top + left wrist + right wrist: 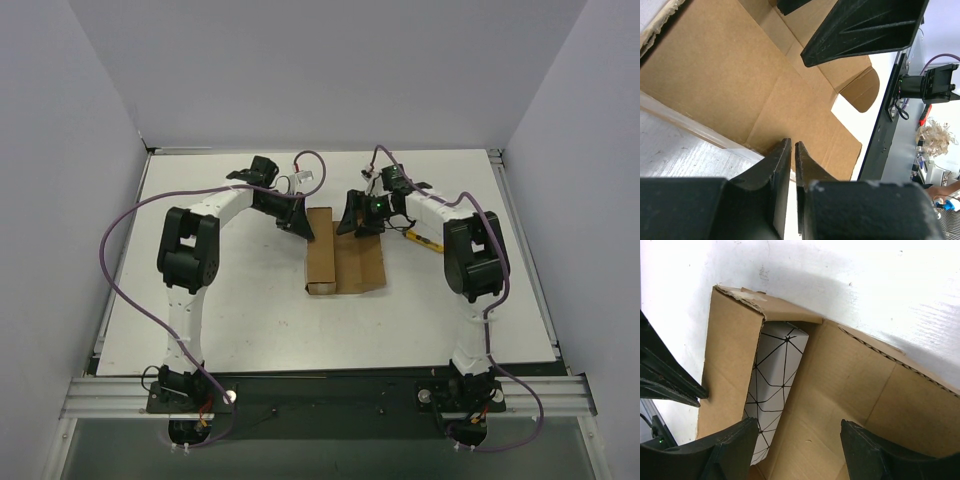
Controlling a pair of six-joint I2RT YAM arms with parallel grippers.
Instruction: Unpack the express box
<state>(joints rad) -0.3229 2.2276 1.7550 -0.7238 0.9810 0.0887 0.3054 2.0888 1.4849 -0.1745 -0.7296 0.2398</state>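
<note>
The express box lies open in the middle of the table, with a brown flap spread out to its right. My left gripper is at the box's far left corner. In the left wrist view its jaws are closed to a thin slit at the edge of the brown cardboard, and I see nothing between them. My right gripper hovers over the box's far end. It is open above the box's inside. A white patterned packet lies in the box along its left wall.
A yellow-and-black utility knife lies on the table just right of the right gripper. White walls enclose the table on three sides. The right arm's finger hangs close over the flap in the left wrist view.
</note>
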